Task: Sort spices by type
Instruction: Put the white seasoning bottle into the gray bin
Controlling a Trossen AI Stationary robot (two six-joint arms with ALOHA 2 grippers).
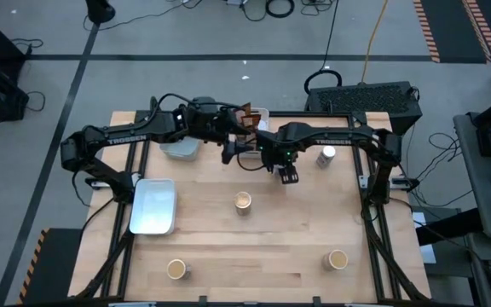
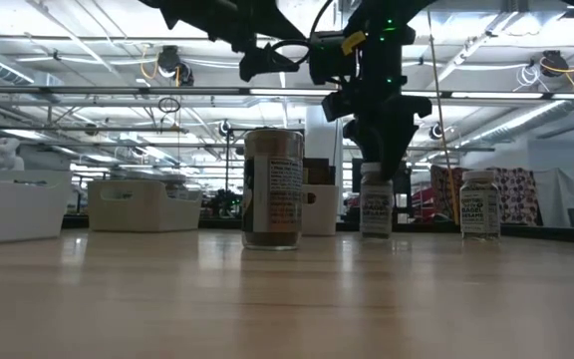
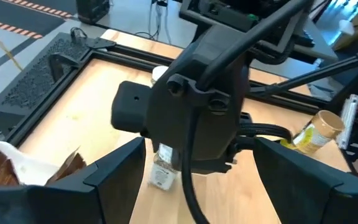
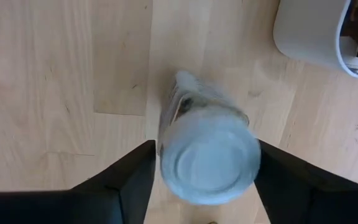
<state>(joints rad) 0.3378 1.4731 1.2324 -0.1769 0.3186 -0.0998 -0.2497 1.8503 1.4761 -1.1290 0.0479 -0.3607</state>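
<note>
Clear white-topped jar (image 4: pixel 209 155), label perhaps tan.

Three tan-topped jars (image 1: pixel 243 201), (image 1: pixel 176 269), (image 1: pixel 337 259) are seen upright and well apart on the wood, one mid-table and two toward the near edge. One white-topped jar (image 1: pixel 326 156) is stood upright at the far right. Another white-topped jar (image 4: pixel 209 158) is seen upright between two dark fingers. Dark brown packets (image 1: pixel 249 116) are held in a tray at the far edge.

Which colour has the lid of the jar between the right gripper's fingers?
White lid; right wrist view shows it best.
</note>
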